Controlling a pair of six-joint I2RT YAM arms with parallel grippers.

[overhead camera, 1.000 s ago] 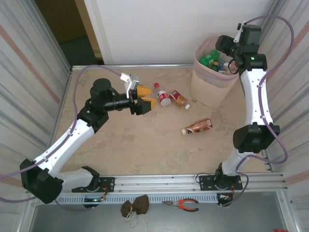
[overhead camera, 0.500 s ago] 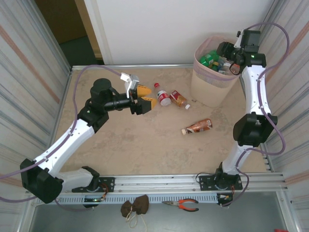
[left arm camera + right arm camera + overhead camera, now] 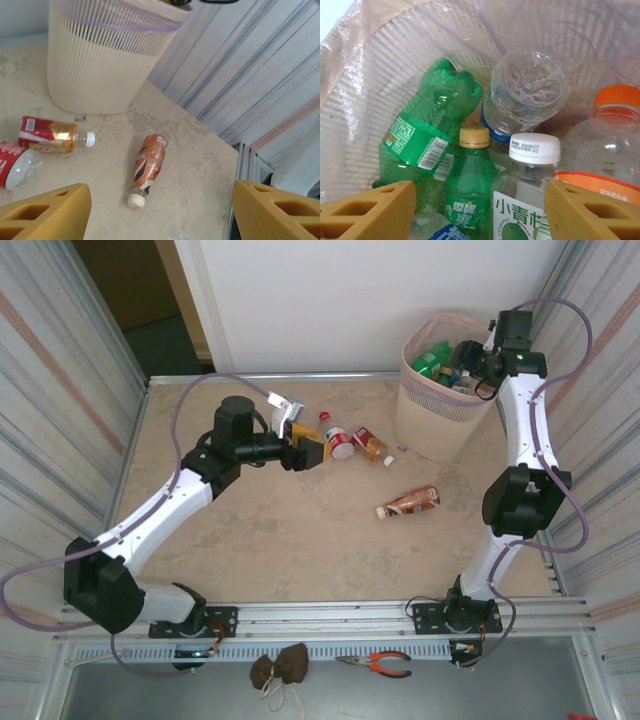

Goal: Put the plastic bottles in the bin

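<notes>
Three plastic bottles lie on the table. One has a red label (image 3: 340, 443) (image 3: 14, 169), one a red-and-gold label (image 3: 371, 445) (image 3: 50, 140), and a brown one (image 3: 410, 502) (image 3: 149, 167) lies further right. My left gripper (image 3: 306, 450) (image 3: 160, 215) is open just left of the red-labelled bottle, and nothing sits between its fingers. The bin (image 3: 437, 400) (image 3: 100, 65) stands at the back right and holds several bottles, among them a green one (image 3: 425, 135) and a white-capped one (image 3: 532, 170). My right gripper (image 3: 470, 365) (image 3: 480, 210) hangs open over them, holding nothing.
Ribbed metal walls close in the table on the left and right. A rail (image 3: 340, 625) runs along the near edge. Orange-handled pliers (image 3: 385, 664) and a brown cloth (image 3: 280, 668) lie in front of it. A thin plastic liner (image 3: 380, 55) lines the bin.
My left arm has reached further right, bringing its gripper closer to the red-labelled bottle with the jaws a little narrower. The right gripper has moved lower over the bin.
</notes>
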